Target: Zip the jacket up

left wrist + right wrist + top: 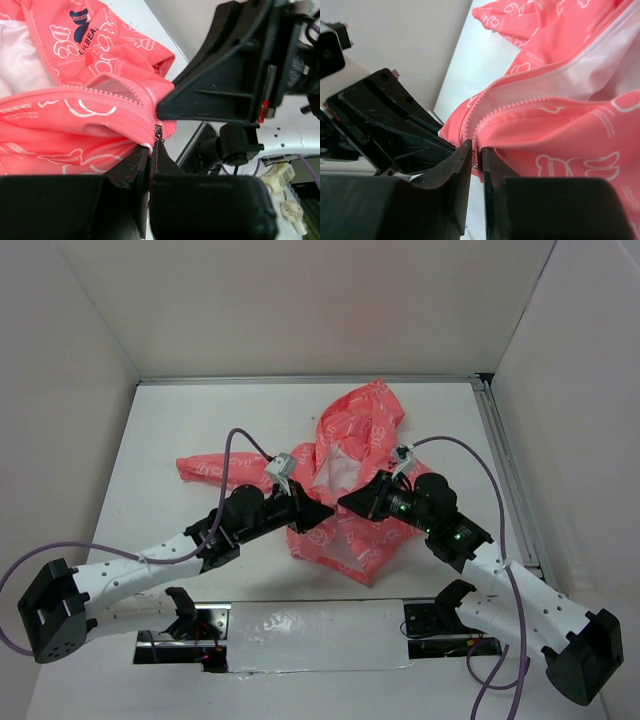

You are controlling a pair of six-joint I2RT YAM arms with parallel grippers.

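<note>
At the foot of the jacket's (352, 530) zip (520, 103), my left gripper (152, 150) pinches the fabric, teeth running toward the hood (365, 410); right gripper (477, 150) opposite, barely parted, hold unclear to me.

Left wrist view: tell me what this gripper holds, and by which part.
The left gripper pinches the jacket by what looks like its zipper pull, at the front opening's end.

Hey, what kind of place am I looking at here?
Most likely a robotics lab test cell, not a home: a white table boxed in by plain white walls, a left arm and right arm mounted at its near edge, and one pink jacket laid out for them.
</note>
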